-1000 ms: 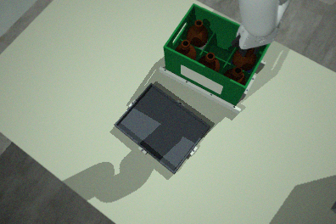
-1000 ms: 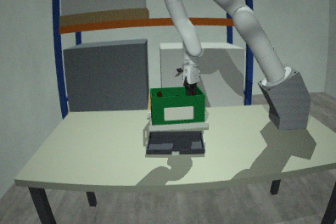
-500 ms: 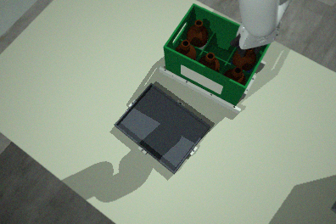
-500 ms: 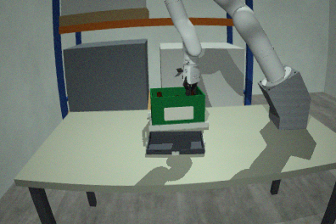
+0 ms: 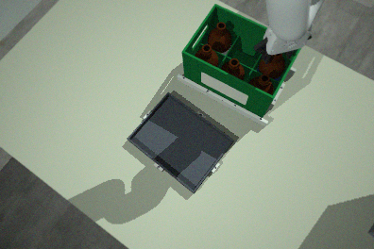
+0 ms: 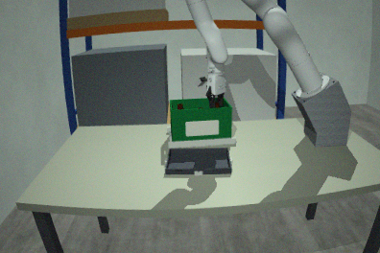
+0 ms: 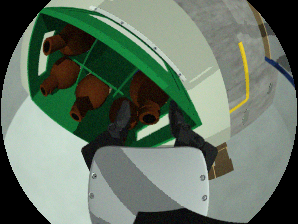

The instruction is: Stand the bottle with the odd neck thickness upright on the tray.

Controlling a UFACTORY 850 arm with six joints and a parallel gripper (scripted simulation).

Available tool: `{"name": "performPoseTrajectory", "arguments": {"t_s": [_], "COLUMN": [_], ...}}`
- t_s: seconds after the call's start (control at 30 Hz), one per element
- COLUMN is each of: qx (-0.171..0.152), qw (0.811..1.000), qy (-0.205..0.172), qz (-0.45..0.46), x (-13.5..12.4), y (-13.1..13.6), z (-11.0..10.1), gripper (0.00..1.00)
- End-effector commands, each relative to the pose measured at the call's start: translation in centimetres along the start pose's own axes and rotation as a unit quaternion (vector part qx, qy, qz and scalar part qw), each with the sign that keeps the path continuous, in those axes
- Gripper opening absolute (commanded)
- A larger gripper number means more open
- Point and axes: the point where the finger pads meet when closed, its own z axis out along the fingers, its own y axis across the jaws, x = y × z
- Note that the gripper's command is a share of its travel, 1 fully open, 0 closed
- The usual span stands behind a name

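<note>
The green crate (image 5: 191, 68) (image 6: 178, 127) (image 7: 117, 37) holds five brown bottles. My gripper (image 5: 266, 54) (image 6: 216, 103) (image 7: 149, 107) is open at the back right bottle (image 5: 272, 66) (image 7: 146, 90), one finger on each side of its neck, with gaps showing in the wrist view. The others are the back left bottle (image 5: 220, 39) (image 7: 76, 42), the front left bottle (image 5: 207, 56) (image 7: 65, 74), the front middle bottle (image 5: 233, 70) (image 7: 93, 90) and the front right bottle (image 5: 261, 84), partly hidden by a finger in the wrist view. The dark tray (image 5: 189, 125) (image 6: 199, 157) bears no bottle.
The crate's back middle compartment has no bottle. White strips (image 5: 222, 99) (image 6: 203, 144) run along the crate's base, and small white blocks (image 5: 160, 167) stand at the tray's edges. The tray lies just in front of the crate on the pale table (image 5: 85, 86) (image 6: 110, 159).
</note>
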Motion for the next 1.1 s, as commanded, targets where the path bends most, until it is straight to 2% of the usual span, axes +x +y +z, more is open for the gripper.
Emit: {"name": "performPoseTrajectory", "arguments": {"t_s": [0.0, 0.67, 0.9, 1.07], "qx": [0.0, 0.0, 0.0, 0.0], "qw": [1.0, 1.0, 1.0, 1.0], "qy": [0.0, 0.0, 0.0, 0.0], "qz": [0.0, 0.0, 0.0, 0.0], "x": [0.0, 0.0, 0.0, 0.0], "y": [0.0, 0.0, 0.0, 0.0], "z": [0.0, -0.1, -1.1, -2.9], "gripper": [0.65, 0.65, 0.65, 0.65]}}
